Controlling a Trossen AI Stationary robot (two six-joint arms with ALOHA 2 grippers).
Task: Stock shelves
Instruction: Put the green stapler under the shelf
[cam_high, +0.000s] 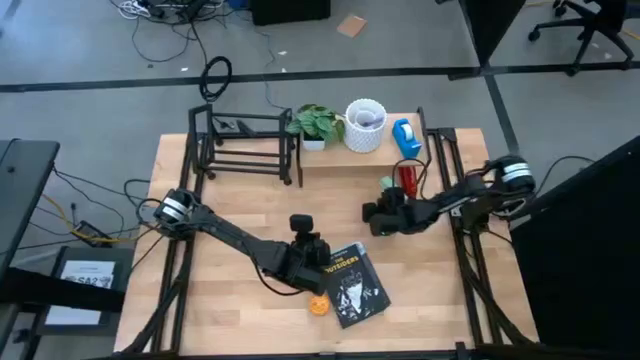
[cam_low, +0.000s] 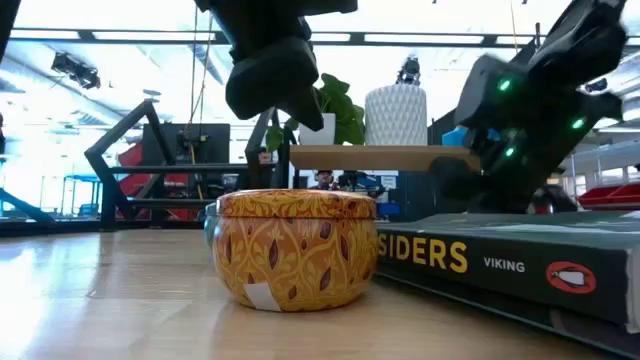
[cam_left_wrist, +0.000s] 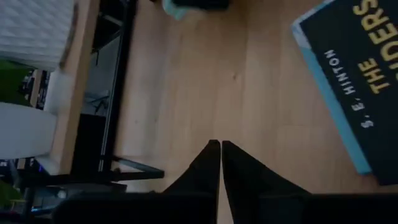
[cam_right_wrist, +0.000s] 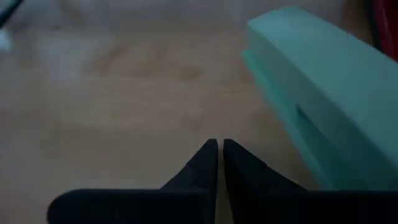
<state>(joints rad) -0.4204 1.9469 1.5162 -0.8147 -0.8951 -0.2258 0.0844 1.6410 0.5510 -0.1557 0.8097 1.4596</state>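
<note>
The shelves stand at the table's far side: a wooden plank top (cam_high: 345, 150) carrying a plant (cam_high: 318, 124), a white vase (cam_high: 365, 125) and a blue tape dispenser (cam_high: 405, 138), and to its left an open black rod rack (cam_high: 245, 145). A black book (cam_high: 355, 285) lies flat near the front edge, beside an orange patterned tin (cam_low: 295, 245). A teal stapler-like thing (cam_right_wrist: 317, 93) and a red thing (cam_high: 407, 178) sit on the tabletop before the plank. My left gripper (cam_left_wrist: 220, 144) hovers shut just beyond the book's far edge. My right gripper (cam_right_wrist: 220, 144) is shut above bare wood, beside the teal thing.
Black frame rails (cam_high: 465, 260) run along both sides of the tabletop. Bare wood (cam_high: 230, 290) lies at the near left and between the two grippers. Both arms reach in over the middle, the left from the left edge, the right from the right edge.
</note>
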